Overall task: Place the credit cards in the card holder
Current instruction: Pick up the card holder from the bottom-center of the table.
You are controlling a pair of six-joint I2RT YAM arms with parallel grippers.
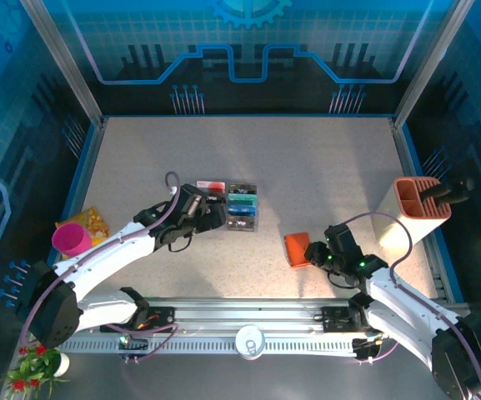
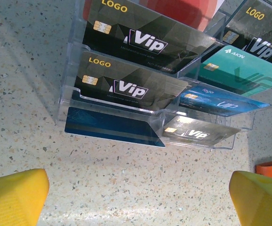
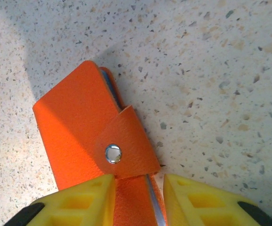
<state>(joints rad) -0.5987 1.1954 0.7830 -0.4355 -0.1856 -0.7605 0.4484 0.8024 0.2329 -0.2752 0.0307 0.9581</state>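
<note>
Orange leather-like card holder (image 3: 74,122) looks light, floppy; right end effector (image 3: 138,183) straddles its tab edge, grip unclear; left end effector (image 2: 138,188) spread.

clear tray (image 2: 66,89) mid-table | beige box (image 1: 403,227) right | pink cup (image 1: 72,240) left

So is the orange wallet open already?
No, the card holder lies folded shut, with its snap tab wrapped over the front.
</note>
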